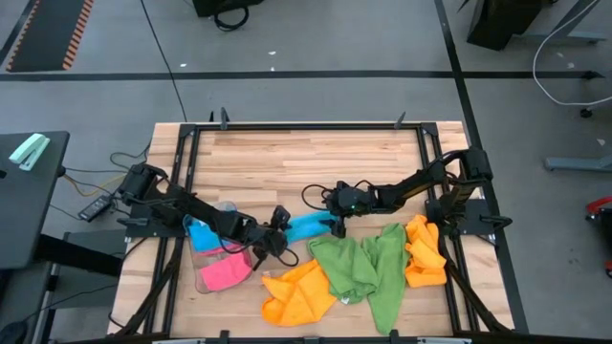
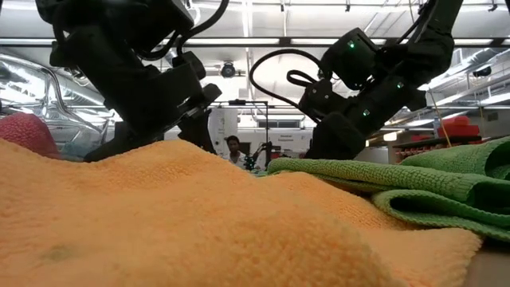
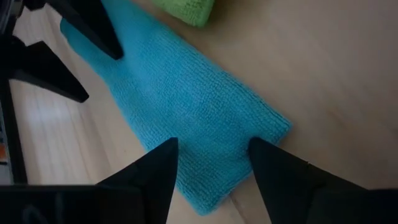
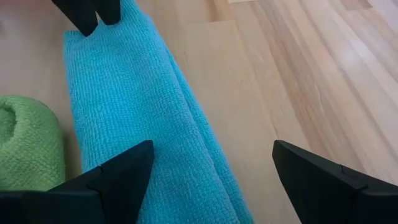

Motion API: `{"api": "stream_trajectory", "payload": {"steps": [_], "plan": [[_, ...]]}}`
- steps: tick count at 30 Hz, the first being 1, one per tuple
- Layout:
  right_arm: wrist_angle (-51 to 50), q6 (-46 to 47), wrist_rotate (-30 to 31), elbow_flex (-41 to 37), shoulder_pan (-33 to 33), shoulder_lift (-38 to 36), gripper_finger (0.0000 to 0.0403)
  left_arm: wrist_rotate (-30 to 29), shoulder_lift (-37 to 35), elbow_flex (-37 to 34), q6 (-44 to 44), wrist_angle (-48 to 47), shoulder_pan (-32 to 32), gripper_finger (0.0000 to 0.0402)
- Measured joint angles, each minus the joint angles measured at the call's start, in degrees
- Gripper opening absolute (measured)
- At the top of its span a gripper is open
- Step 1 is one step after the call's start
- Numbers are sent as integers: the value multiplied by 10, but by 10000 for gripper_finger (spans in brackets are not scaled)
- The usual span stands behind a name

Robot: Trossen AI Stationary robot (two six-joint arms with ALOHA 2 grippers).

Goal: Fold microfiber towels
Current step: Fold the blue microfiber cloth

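A sky-blue microfiber towel (image 1: 306, 226), folded into a long narrow strip, lies flat on the wooden table between my two grippers. My left gripper (image 1: 279, 232) stands open over the strip's left end (image 3: 211, 180), one finger toward each long side. My right gripper (image 1: 337, 226) stands wide open at the strip's right end (image 4: 155, 186), with one finger over the towel and the other over bare wood. Orange towels (image 1: 296, 291) and green towels (image 1: 359, 268) lie crumpled near the front edge. My left gripper's fingertips (image 3: 166, 152) show over the strip's left end, pointing slantwise down from the table's left. Whether they touch the cloth I cannot tell. My right gripper's one fingertip (image 4: 140, 155) shows over the towel's long edge. Whether it touches I cannot tell.
A clear tray (image 1: 206, 277) at the front left holds a pink towel (image 1: 225, 272) and another blue one (image 1: 201, 234). A second orange towel (image 1: 426, 250) lies at the right. In the low view an orange towel (image 2: 199, 223) fills the foreground. Bare wood (image 1: 306, 162) lies toward the far edge.
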Motion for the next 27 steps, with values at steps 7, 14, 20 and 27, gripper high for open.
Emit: {"api": "stream_trajectory", "payload": {"steps": [7, 14, 20, 27], "plan": [[-2, 13, 0, 0, -12, 0, 339, -14, -1, 0, 61, -7, -7, 191], [-2, 13, -5, 0, -20, 0, 339, -70, -1, -1, 8, -12, -33, 177], [-2, 13, -7, 0, -20, 0, 339, -58, -1, 50, -61, -109, -23, 176], [-4, 16, -7, 0, -19, 0, 339, 20, -1, 100, -91, -209, 28, 176]]}}
